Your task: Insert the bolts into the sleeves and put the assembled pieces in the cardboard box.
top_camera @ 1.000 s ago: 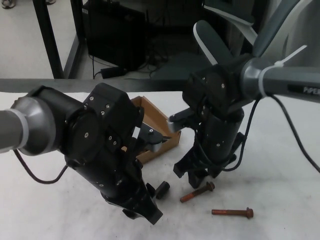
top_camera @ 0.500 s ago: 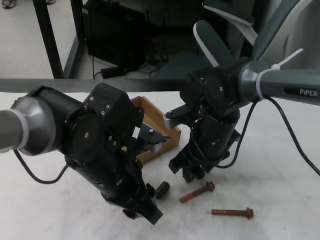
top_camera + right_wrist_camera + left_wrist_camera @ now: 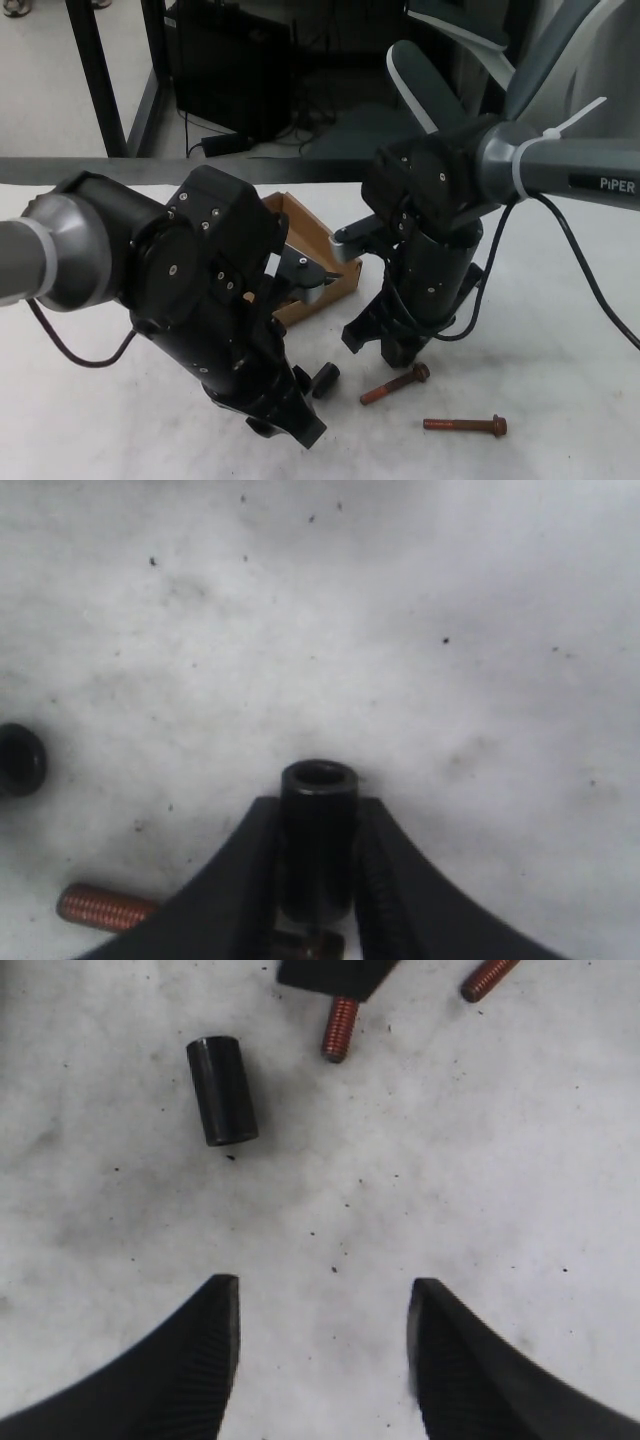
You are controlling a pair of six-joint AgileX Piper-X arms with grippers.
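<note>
Clamping a black sleeve, the right end effector pinches it by the sides with the open bore facing out. That looks like a setup for feeding a bolt straight in. In the high view that arm hangs low at centre frame, just above one bolt. A second bolt lies apart from it, toward the lower right. A spare sleeve lies on its side on the worktop, near the first bolt's threaded end. The left end effector hovers over bare worktop close by, fingers spread and holding nothing, probably placed to take a bolt next. The box sits open at centre frame beyond both arms, handy for drop-off; what's inside I can't tell.
</note>
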